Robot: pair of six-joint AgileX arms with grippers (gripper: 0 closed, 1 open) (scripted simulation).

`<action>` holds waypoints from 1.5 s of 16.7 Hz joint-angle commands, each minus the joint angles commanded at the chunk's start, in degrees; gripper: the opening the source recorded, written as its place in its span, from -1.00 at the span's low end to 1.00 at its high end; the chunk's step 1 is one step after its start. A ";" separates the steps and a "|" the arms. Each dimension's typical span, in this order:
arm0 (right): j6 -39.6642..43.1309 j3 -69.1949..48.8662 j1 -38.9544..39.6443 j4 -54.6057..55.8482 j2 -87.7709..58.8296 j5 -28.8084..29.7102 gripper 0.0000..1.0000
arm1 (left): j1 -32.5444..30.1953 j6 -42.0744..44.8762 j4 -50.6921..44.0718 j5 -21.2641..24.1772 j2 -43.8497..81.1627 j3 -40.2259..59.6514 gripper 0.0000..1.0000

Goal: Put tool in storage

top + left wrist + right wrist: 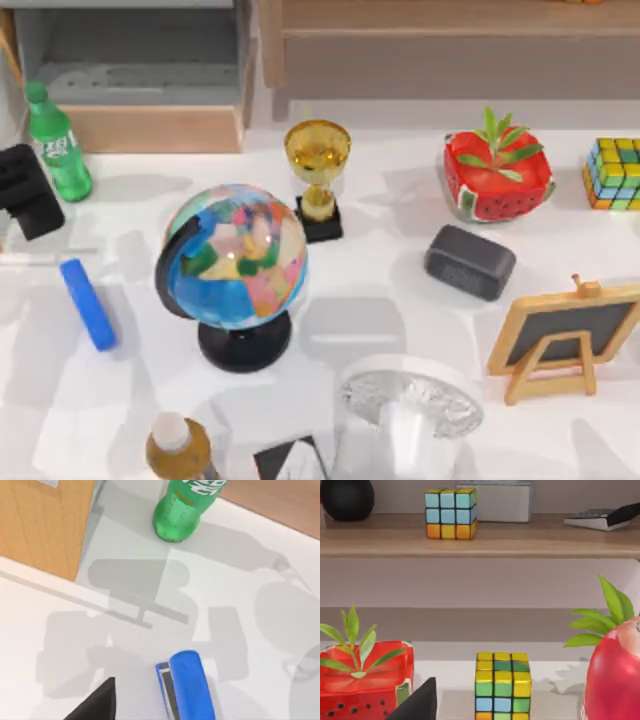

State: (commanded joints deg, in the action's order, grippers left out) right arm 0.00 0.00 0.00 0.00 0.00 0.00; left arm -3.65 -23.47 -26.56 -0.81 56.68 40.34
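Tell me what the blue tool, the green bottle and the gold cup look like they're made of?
The blue tool looks like smooth matte plastic: even colour, soft rounded ends. The green bottle seems to be see-through plastic, glossy, with light glowing through it. The gold cup looks like polished metal, since it shines and mirrors, though it may be plated plastic.

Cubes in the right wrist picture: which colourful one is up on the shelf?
The cube with the blue top rows and orange bottom row sits on the wooden shelf. The other, mostly yellow-and-green cube stands down on the table.
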 joint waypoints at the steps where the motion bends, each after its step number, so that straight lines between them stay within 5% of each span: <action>1: 0.00 0.00 0.00 0.00 0.00 0.00 1.00 | -0.20 -1.80 -2.31 -0.04 5.50 3.04 1.00; 8: 0.00 0.00 0.00 0.00 0.00 0.00 1.00 | -2.69 -12.52 -19.46 -0.29 37.10 20.85 1.00; 13: 0.00 0.00 0.00 0.00 0.00 0.00 1.00 | -5.74 -16.21 -26.18 0.23 48.56 28.54 1.00; 25: 0.00 0.00 0.00 0.00 0.00 0.00 1.00 | -5.83 -16.13 -16.82 0.32 53.62 24.08 1.00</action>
State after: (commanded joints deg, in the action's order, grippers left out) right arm 0.00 0.00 0.00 0.00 0.00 0.00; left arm -9.48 -39.60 -43.38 -0.49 110.30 64.43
